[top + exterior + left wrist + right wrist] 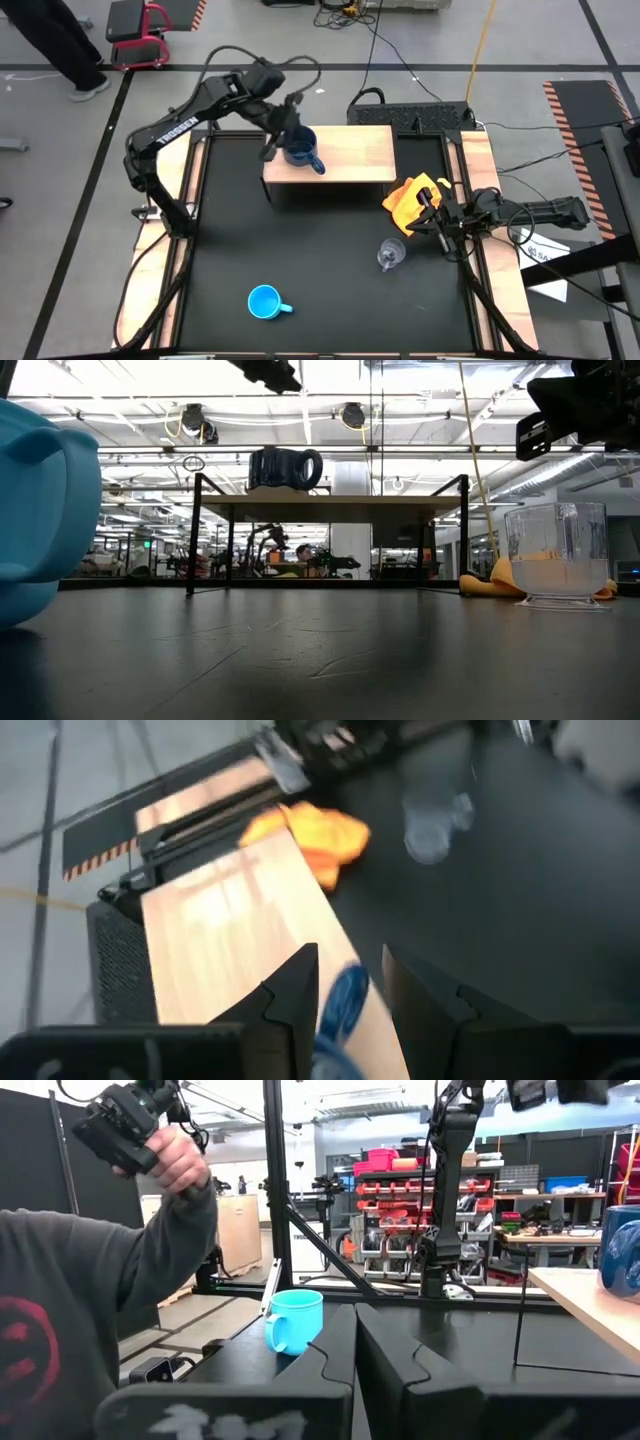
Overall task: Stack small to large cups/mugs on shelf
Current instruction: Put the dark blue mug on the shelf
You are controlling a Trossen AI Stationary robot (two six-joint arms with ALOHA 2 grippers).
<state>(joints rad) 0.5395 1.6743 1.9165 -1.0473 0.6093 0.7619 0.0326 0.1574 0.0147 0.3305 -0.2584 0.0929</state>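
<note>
Mugs partly sorted: navy one on the shelf, two on the desk.

Going left to right in the high view, the left pincer (283, 128) hovers at upper centre-left over the navy mug (301, 149), its fingers (296, 990) parted above the mug's rim, apparently not gripping. The mug stands upright on the left end of the shelf (355, 152). Lower centre, the sky-blue mug (264, 301) sits on the desk (330, 260); right of it stands the glass cup (390, 254), just below the orange cloth (412, 198). At the right edge the right pincer (432, 216) waits clenched, empty. Glass looks slick and breakable: pinch its wall or handle gently. The sky-blue mug seems rigid and sturdier, best taken by the rim.
</note>
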